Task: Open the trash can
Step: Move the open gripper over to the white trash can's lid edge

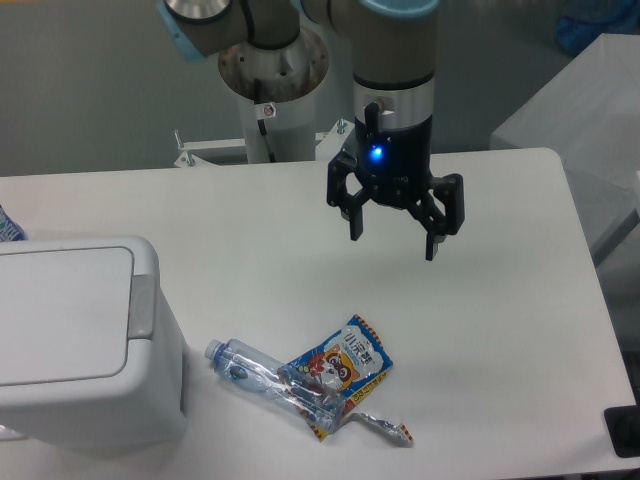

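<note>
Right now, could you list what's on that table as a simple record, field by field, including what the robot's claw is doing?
trash can: white, left edge of table, lid shut
push tab: light grey, on the can's right side
gripper: open, empty, hanging above the table, right of the can
bottle: clear, crushed, lying on its side
snack wrapper: blue, cartoon print, resting against the bottle

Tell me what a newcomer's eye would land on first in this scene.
First, the black gripper hanging open above the middle of the white table, a blue light glowing on its body. Next, the big white trash can at the left edge, lid shut. Near the front lie a crushed clear bottle and a colourful snack wrapper, overlapping.
</note>
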`<action>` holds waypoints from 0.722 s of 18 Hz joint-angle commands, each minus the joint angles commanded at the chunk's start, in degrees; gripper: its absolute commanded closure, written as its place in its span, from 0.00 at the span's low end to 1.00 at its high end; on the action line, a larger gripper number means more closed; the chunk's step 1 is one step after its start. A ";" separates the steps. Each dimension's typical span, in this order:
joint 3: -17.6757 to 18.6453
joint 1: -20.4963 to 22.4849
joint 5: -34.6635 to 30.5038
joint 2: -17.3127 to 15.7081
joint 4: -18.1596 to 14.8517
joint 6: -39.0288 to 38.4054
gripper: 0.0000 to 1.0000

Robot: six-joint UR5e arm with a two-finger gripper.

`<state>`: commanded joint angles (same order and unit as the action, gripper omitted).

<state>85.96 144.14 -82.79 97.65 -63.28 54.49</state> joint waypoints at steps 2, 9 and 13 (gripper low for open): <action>0.35 0.00 0.00 -0.70 -0.18 0.00 0.00; 0.44 -0.52 0.35 -0.62 -0.18 -5.17 0.00; 0.53 -1.32 0.17 -0.09 0.09 -10.02 0.00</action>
<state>86.48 142.82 -82.62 97.56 -63.19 44.48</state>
